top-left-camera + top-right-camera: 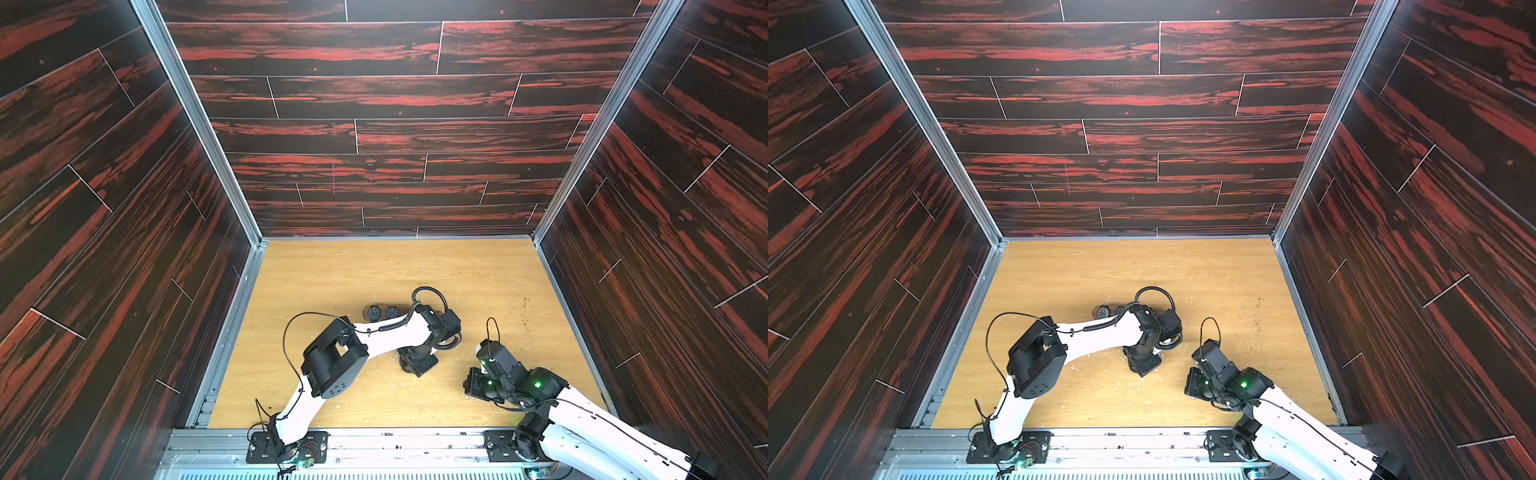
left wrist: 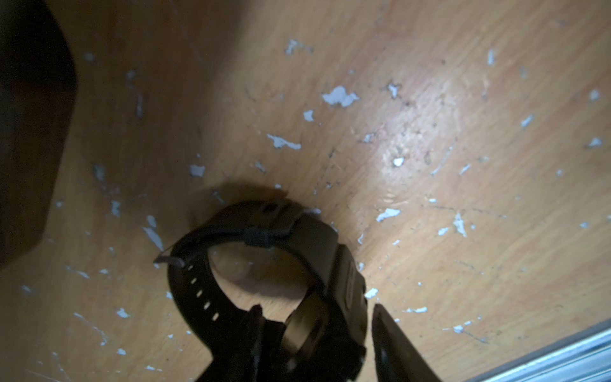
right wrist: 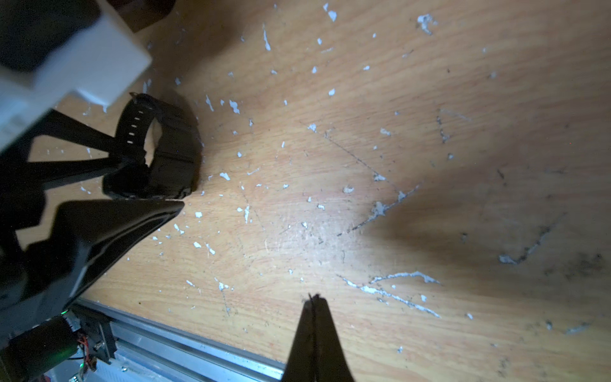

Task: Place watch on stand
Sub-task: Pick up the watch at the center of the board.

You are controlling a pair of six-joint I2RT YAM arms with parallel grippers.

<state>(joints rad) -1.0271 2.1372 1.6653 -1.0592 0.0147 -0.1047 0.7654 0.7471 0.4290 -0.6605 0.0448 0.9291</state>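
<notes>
A black watch (image 2: 297,231) with its strap buckled into a loop stands on edge on the wooden table. My left gripper (image 2: 317,314) is lowered over it, one finger inside the strap loop and the other outside the case. Its jaws are open, with a thin gap showing between the outer finger and the case. The right wrist view shows the same watch (image 3: 172,148) between those fingers (image 3: 158,211). My right gripper (image 3: 314,297) is shut and empty, low over the table to the right. The dark stand (image 1: 384,305) lies behind the left arm, partly hidden.
Two dark watches (image 1: 374,312) (image 1: 392,311) sit on the stand. The table (image 1: 478,282) is scuffed with white flecks. A metal rail (image 3: 198,344) runs along its front edge, and dark wood-pattern walls (image 1: 124,249) enclose it on three sides.
</notes>
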